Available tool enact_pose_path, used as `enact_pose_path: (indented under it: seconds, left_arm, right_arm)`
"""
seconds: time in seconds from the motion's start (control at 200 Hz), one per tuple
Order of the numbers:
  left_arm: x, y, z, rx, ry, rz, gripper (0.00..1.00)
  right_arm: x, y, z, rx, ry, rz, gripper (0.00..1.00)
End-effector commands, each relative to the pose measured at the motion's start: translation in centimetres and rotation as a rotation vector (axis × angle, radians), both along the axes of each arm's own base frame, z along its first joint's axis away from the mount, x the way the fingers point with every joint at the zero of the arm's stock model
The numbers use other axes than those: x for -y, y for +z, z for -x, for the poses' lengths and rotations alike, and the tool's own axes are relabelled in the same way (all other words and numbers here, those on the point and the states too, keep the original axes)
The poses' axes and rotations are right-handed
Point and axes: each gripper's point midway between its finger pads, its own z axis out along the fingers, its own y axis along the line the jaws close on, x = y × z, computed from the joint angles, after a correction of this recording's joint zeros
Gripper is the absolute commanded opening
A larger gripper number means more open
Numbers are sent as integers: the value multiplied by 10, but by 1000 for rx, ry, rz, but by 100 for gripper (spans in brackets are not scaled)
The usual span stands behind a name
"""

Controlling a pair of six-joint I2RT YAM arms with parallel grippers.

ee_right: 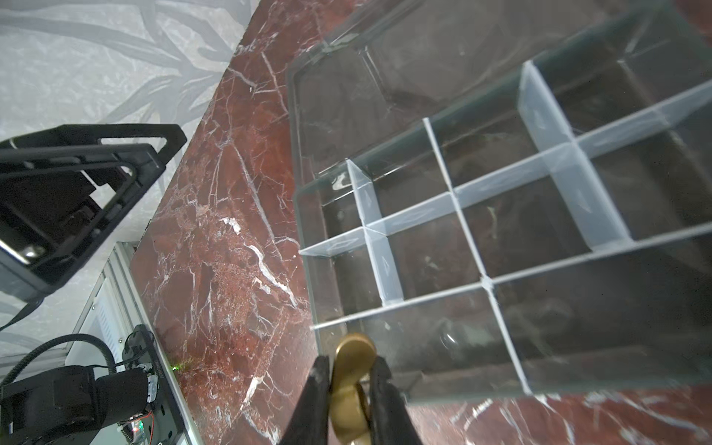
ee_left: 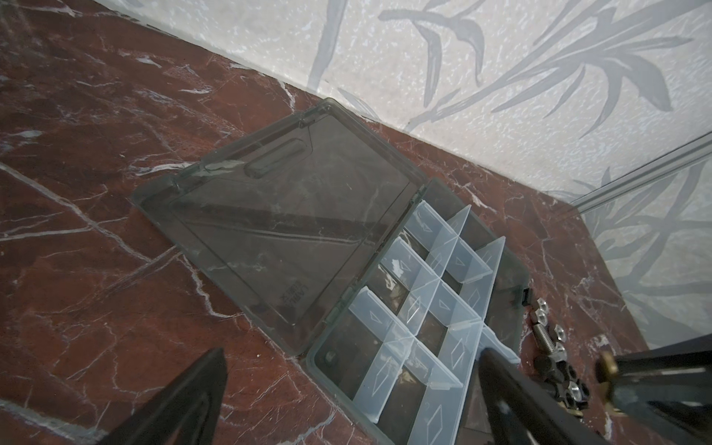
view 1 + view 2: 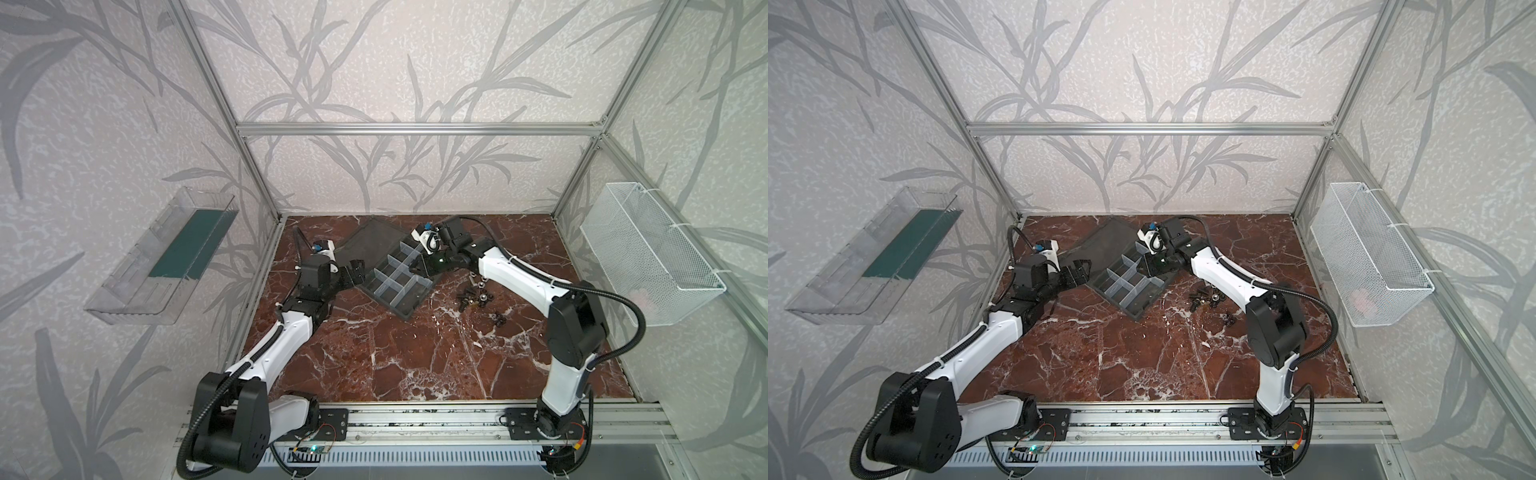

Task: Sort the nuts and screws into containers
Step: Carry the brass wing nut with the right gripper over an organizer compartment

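The fingers (image 1: 316, 393) of the right gripper (image 1: 350, 360) are clenched on a small brass-coloured fastener (image 1: 354, 352). Its rounded end sticks out past the tips, and whether it is a nut or a screw head cannot be told. It hangs well above the rim of the dark grey organizer box (image 3: 409, 311), on the side facing the loose screws and nuts (image 3: 478, 294). These lie on the marble table (image 3: 374, 357) between the box and the table's right edge. The translucent-walled cells (image 1: 431, 250) look empty.

The left gripper (image 2: 352, 352) stands spread, holding nothing, beside the box's left edge where the opened lid (image 3: 365, 245) lies flat.

The fastener is probably light, rigid and smooth, so it could slip or twist in a narrow pinch. It would likely bounce on hard plastic, so a low release inside a cell suits it. The remaining pieces look best taken across their flats or shafts, one at a time.
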Motion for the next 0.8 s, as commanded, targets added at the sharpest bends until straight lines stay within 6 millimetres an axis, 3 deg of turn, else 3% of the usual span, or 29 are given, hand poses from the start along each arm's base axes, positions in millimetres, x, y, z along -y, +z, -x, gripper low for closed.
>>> enact_pose_path:
  seconds: [0.0, 0.14, 0.36, 0.8]
  left_arm:
    - [4, 11, 3, 38, -33, 126, 100]
    - [6, 15, 7, 62, -73, 184, 100]
    - [21, 17, 15, 48, -188, 204, 100]
    - [25, 13, 13, 40, -210, 229, 100]
  right_arm:
    - [-30, -4, -9, 49, 49, -38, 0]
    - [-60, -23, -9, 61, 86, -40, 0]
    - [-81, -46, -9, 26, 87, -71, 0]
    - [-77, -66, -1, 9, 101, 4, 0]
